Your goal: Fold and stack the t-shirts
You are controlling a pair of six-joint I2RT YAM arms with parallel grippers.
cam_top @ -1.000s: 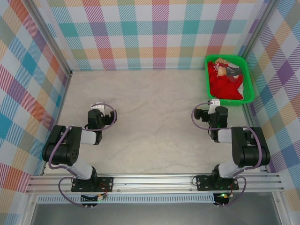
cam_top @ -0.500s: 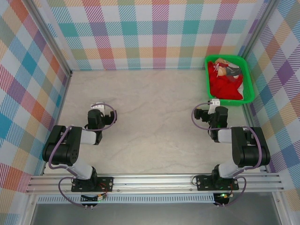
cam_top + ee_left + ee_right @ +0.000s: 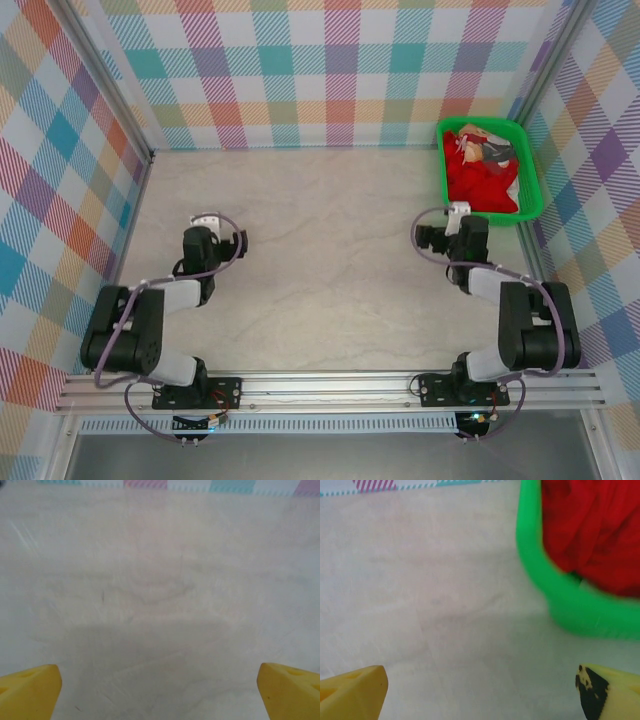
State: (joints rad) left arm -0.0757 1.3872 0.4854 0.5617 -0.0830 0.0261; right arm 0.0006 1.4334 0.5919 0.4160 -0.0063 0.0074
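The t-shirts [image 3: 480, 178] lie crumpled as a bright red heap with a brown print on top, inside a green basket [image 3: 531, 175] at the back right of the table. In the right wrist view the red cloth [image 3: 592, 530] fills the basket [image 3: 535, 555] at the upper right. My right gripper [image 3: 459, 213] hangs just in front of the basket's near left corner; its yellow fingertips [image 3: 353, 692] stand wide apart, so the gripper [image 3: 480, 695] is open over bare table. My left gripper [image 3: 205, 223] is at the left side, also open [image 3: 160, 695] with nothing between its fingertips [image 3: 30, 692].
The tabletop [image 3: 320, 230] is pale marbled. Checked walls [image 3: 330, 70] close it in at the back and both sides, with metal posts in the corners. A metal rail [image 3: 330, 388] with the arm bases runs along the near edge.
Both grippers have risen a little. The t-shirts have not moved.
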